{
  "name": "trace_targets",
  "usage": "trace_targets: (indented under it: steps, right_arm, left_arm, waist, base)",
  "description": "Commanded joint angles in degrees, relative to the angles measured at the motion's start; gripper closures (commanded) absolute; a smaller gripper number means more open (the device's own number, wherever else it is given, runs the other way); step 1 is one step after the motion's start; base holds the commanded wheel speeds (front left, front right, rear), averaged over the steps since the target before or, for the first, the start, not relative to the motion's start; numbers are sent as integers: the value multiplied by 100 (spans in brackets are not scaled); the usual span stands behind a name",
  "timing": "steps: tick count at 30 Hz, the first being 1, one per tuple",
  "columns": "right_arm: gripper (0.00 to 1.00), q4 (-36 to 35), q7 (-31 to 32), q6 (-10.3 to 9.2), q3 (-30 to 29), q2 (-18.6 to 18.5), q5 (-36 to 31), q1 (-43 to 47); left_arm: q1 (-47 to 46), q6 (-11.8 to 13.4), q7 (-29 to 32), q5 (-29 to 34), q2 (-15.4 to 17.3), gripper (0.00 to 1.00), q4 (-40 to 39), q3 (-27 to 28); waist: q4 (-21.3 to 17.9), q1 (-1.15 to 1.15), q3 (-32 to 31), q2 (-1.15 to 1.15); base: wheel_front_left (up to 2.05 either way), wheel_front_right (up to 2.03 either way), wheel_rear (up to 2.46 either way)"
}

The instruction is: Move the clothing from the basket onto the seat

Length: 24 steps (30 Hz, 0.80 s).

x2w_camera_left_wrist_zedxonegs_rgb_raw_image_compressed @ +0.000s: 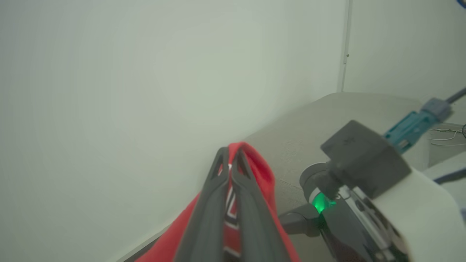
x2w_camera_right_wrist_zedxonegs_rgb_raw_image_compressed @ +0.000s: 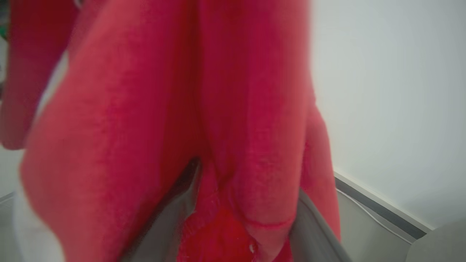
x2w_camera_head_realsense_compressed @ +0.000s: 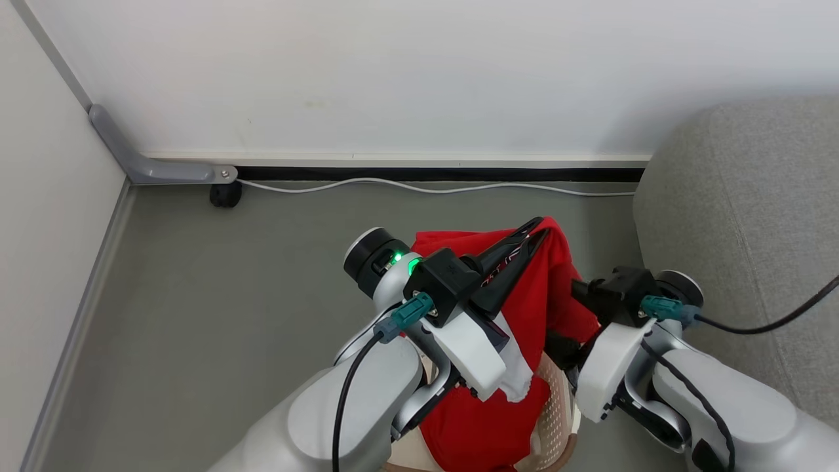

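The red clothing (x2w_camera_head_realsense_compressed: 532,308) hangs lifted above the cream perforated basket (x2w_camera_head_realsense_compressed: 557,408) at the bottom centre of the head view. My left gripper (x2w_camera_head_realsense_compressed: 539,227) is shut on the garment's top edge, and in the left wrist view its fingertips (x2w_camera_left_wrist_zedxonegs_rgb_raw_image_compressed: 230,151) pinch red cloth with white and black trim (x2w_camera_left_wrist_zedxonegs_rgb_raw_image_compressed: 263,171). My right gripper (x2w_camera_head_realsense_compressed: 580,292) reaches into the cloth from the right. In the right wrist view, red fabric (x2w_camera_right_wrist_zedxonegs_rgb_raw_image_compressed: 145,109) is bunched between its grey fingers (x2w_camera_right_wrist_zedxonegs_rgb_raw_image_compressed: 174,207), whose tips are buried. The grey seat (x2w_camera_head_realsense_compressed: 741,216) lies at the right.
A white wall and skirting run across the back, with a white cable (x2w_camera_head_realsense_compressed: 426,189) on the grey floor. A grey bracket (x2w_camera_head_realsense_compressed: 154,169) and a black caster (x2w_camera_head_realsense_compressed: 225,195) sit at the back left. A black cable (x2w_camera_head_realsense_compressed: 773,322) trails from my right wrist over the seat.
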Motion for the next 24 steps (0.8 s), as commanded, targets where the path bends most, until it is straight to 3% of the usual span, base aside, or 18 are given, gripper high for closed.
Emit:
trace_targets:
  steps: [1, 7, 8, 9, 10, 17, 24]
  right_arm:
    - [100, -54, -69, 22, 0, 20, 92, -103]
    - [100, -58, -69, 22, -265, 83, 171, -42]
    - [100, -68, -69, 22, -331, 78, 154, -6]
    - [100, -71, -69, 22, -410, 78, 167, 43]
    - [100, -74, -69, 22, -501, 75, 157, 79]
    - [100, -159, -69, 22, -1254, 45, -7, 348]
    - [100, -249, -69, 22, -2247, 93, -215, 610]
  left_arm:
    - [-281, 36, -35, -61, 37, 100, -126, 167]
    - [-258, 80, -35, -26, 37, 100, -103, 232]
    - [-244, 72, -35, -19, 37, 73, -77, 240]
    - [-221, 66, -35, -39, 37, 28, -68, 274]
    - [-206, 60, -35, -32, 37, 0, -40, 295]
    - [-85, -76, -35, 24, 37, 0, 125, 467]
    - [8, -385, -35, 118, 37, 0, 434, 488]
  waist:
    - [24, 0, 16, 0]
    - [47, 0, 72, 0]
    - [37, 0, 80, 0]
    - [25, 0, 87, 0]
    - [8, 0, 95, 0]
    - [-139, 0, 167, 0]
    - [-308, 0, 157, 0]
  base:
    - [0, 0, 0]
    - [0, 0, 0]
    - [0, 0, 0]
    - [0, 0, 0]
    - [0, 0, 0]
    - [0, 0, 0]
    - [0, 0, 0]
